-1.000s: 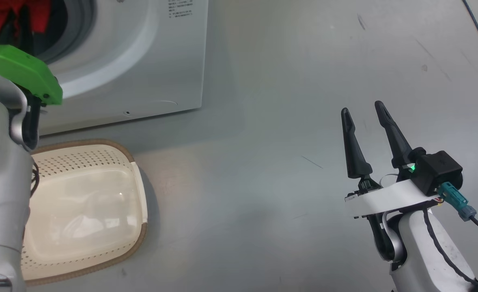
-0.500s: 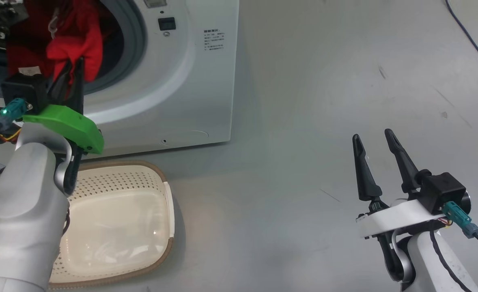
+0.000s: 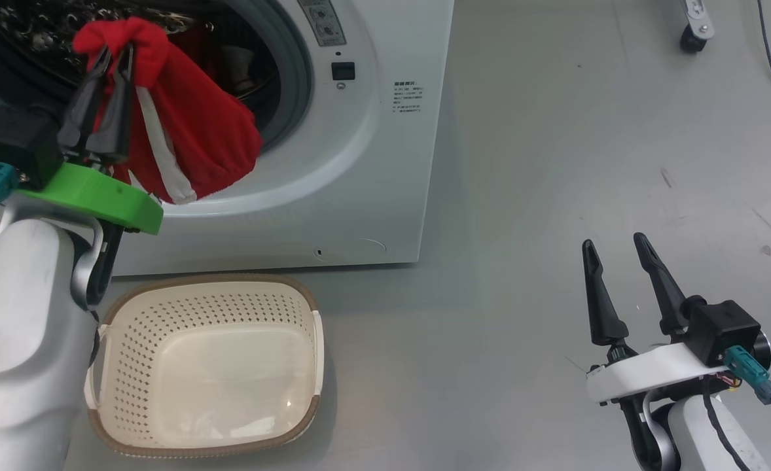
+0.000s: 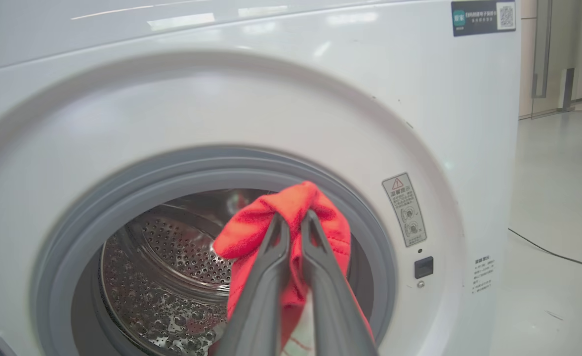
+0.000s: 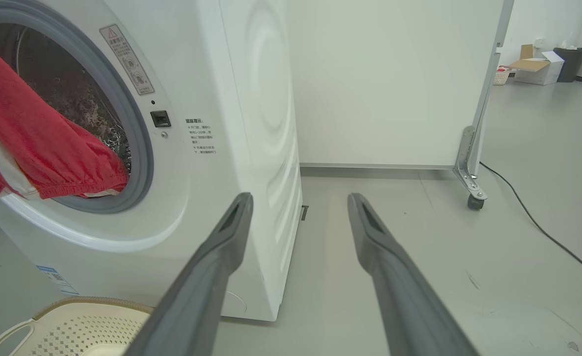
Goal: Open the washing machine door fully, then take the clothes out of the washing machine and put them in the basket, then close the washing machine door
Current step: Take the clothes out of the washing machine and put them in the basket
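Left hand (image 3: pixel 116 55) clamped on the clothes (image 3: pixel 196 131): fingers pinched nearly together, a bunched red fold humped over the tips. Right hand (image 3: pixel 613 241) spread wide and empty, well off to the side over bare floor (image 3: pixel 523 196).

Position: the garment hangs from my pinch in front of the mouth of the washing machine (image 3: pixel 385 163). Its lower hem drapes across the grey gasket (image 4: pixel 222 163). I cannot tell whether any of it trails back into the drum (image 4: pixel 172 247). The basket (image 3: pixel 228 282) sits on the floor just before the machine, below my left arm.

Handling, as I judge it:
- Soft, limp and light; it sags straight down and has no stiffness to steer by.
- The weave looks matt, not slippery, so a pinch on a gathered fold should hold better than one on a single edge.
- The hanging tail will swing and may catch on the gasket lip, so it wants lifting clear before I carry it over.
- Nothing fragile. Once released above the basket it should collapse into a heap.
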Controlling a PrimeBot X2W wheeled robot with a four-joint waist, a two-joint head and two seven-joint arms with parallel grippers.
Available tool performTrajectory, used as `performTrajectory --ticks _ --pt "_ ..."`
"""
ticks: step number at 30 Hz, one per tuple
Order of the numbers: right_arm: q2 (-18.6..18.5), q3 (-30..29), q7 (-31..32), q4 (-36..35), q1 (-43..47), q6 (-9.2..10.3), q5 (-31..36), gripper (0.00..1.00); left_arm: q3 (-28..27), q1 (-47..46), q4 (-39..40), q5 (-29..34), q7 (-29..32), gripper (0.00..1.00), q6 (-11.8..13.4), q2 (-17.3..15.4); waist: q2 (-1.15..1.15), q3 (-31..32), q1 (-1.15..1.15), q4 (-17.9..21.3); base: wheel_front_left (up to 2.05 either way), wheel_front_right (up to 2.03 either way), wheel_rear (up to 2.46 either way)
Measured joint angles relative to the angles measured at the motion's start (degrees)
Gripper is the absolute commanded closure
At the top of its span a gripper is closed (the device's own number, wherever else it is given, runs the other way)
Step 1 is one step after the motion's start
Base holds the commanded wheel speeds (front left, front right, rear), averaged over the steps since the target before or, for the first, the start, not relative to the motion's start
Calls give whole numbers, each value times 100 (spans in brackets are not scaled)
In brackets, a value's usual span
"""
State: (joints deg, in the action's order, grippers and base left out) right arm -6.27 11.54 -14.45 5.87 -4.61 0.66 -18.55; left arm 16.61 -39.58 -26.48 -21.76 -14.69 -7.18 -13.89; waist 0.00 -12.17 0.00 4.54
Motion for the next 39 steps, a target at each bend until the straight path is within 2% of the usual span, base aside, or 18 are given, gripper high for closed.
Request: performTrajectory --ticks 7,15,25,39 --pt "1 -24 0 -62 90 1 -4 0 -408 248 1160 185 -2 100 40 56 0 172 0 -233 0 0 0" --pt "0 24 0 -97 142 -1 -4 0 -396 971 1402 218 -2 100 38 81 0 252 0 -335 0 0 0" --pt "-8 68 1 -224 167 -2 -4 0 -182 2007 970 215 0 100 33 14 0 132 0 -273 0 0 0" --pt "-58 166 107 -468 143 -3 43 0 -171 2378 -133 160 249 100 43 -19 0 -402 0 -46 0 0 0"
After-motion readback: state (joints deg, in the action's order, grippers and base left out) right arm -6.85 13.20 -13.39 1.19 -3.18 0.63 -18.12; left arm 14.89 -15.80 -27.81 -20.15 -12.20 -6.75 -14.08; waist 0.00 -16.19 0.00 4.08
